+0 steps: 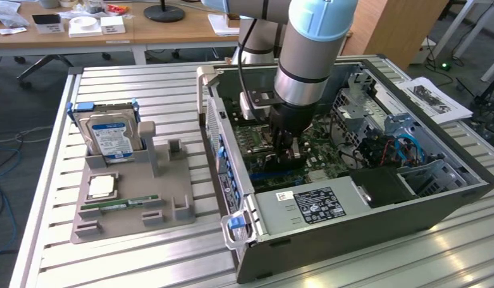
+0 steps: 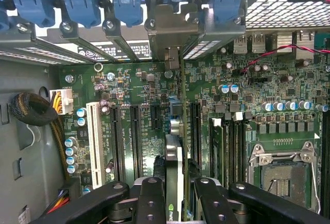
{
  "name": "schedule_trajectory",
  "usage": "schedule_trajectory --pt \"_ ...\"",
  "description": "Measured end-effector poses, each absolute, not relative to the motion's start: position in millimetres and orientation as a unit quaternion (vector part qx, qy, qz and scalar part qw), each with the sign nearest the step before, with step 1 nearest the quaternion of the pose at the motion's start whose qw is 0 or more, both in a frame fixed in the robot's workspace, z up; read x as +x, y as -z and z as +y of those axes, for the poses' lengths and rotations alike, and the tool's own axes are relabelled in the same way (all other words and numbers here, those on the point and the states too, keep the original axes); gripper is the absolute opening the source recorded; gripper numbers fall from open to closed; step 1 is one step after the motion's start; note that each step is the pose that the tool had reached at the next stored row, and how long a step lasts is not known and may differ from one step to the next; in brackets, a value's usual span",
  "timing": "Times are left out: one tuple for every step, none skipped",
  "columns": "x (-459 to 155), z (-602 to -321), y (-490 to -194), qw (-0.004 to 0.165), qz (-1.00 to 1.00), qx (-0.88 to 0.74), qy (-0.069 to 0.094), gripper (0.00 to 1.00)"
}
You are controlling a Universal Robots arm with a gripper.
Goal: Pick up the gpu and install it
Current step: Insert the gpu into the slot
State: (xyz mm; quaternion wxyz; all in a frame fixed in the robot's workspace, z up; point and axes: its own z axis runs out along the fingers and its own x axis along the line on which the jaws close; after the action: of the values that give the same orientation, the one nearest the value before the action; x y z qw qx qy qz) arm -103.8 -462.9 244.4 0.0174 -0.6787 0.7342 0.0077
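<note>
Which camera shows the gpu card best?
The wrist view: the gpu stands edge-on in the gripper, above the motherboard, its grey bracket at the far end. In the exterior view the arm hides nearly all of it.

The motherboard (image 2: pixel 129 79) is green, dotted with blue-topped capacitors (image 2: pixel 71 155); the slot clips (image 2: pixel 82 2) are bright blue. The gpu (image 2: pixel 174 167) is dark (with a small green logo), the gripper (image 2: pixel 175 188) black. The table (image 1: pixel 151 84) is ribbed silver-grey.

Bright even daylight; glare on table (image 1: pixel 439 258) slats; computer case (image 1: pixel 351 237) interior shadowed.
</note>
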Motion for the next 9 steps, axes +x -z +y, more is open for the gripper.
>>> schedule_trajectory --pt "-103.8 -462.9 -244.4 0.017 0.734 -0.679 -0.008 0.27" --pt "-103.8 -462.9 -244.4 0.017 0.734 -0.679 -0.008 0.27" --pt "-103.8 -462.9 -244.4 0.017 0.734 -0.679 -0.008 0.27" --pt "-103.8 -462.9 -244.4 0.017 0.734 -0.679 -0.008 0.27" --pt "-103.8 -462.9 -244.4 0.017 0.734 -0.679 -0.008 0.27" --pt "-104.0 -462.8 -243.7 0.018 0.734 -0.678 -0.008 0.28" --pt "-104.0 -462.8 -243.9 0.018 0.734 -0.678 -0.008 0.28" --pt "-103.9 -462.8 -244.2 0.018 0.734 -0.679 -0.008 0.33" --pt "-103.8 -462.9 -244.3 0.018 0.734 -0.679 -0.008 0.40"
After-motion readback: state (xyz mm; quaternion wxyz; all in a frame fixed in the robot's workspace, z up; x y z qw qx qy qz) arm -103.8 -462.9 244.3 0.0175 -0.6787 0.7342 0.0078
